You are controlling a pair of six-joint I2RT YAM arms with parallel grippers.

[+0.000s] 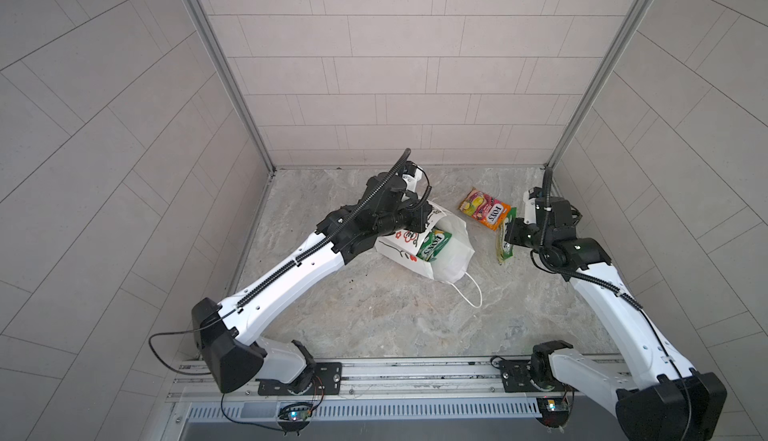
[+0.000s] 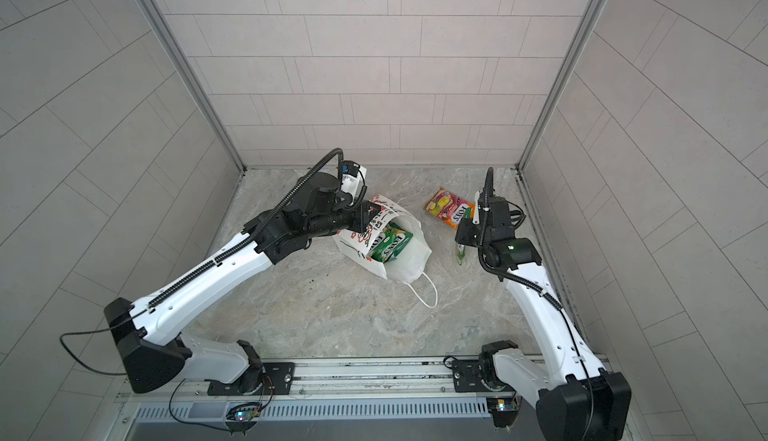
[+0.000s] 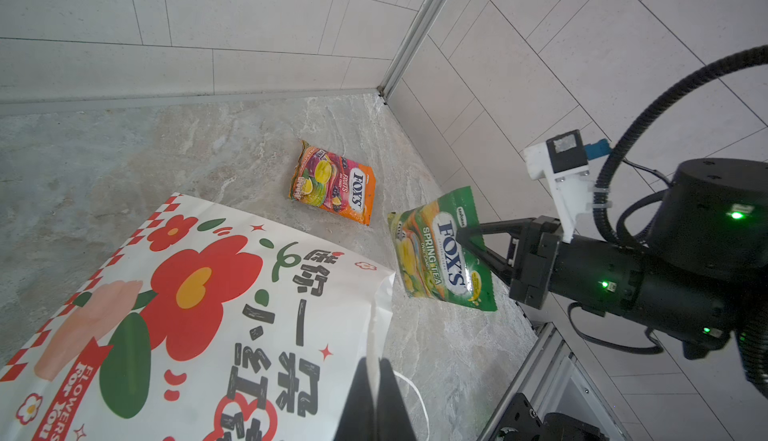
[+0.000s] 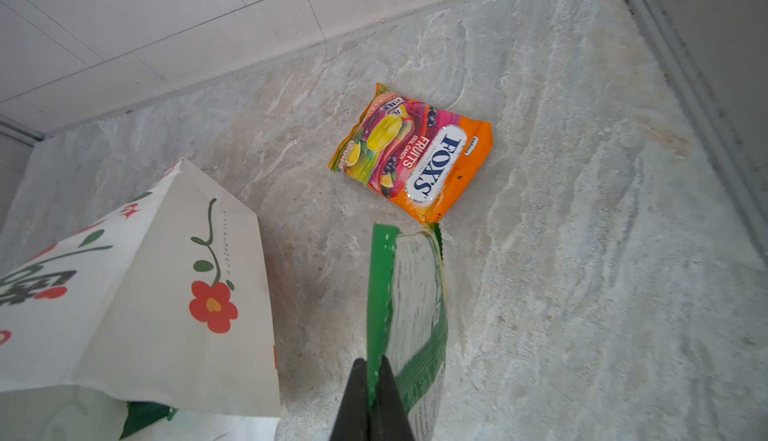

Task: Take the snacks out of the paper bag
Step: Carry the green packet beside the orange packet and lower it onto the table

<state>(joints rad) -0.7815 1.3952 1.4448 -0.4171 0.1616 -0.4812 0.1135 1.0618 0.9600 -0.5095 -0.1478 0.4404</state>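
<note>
Both my jaws are clamping tight.
My left gripper (image 3: 373,363) is pinching the paper bag (image 3: 291,285) rim; my right gripper (image 4: 375,363) is pinching the FOX'S Spring Tea packet (image 4: 419,302), with the FOX'S Fruits packet (image 4: 415,156) just ahead.

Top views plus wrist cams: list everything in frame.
paper bag: 1, white with red flowers, mid-table, mouth open
bagged green packet: 1, green, inside the bag mouth
orange packet: 1, orange-pink, flat on table right of bag
held green packet: 1, green, hanging by the orange packet
table: 1, grey marble
walls: 3, grey tile, around table
left end effector: 1, black, shut on the bag's edge
right end effector: 1, black, shut on held green packet
</note>
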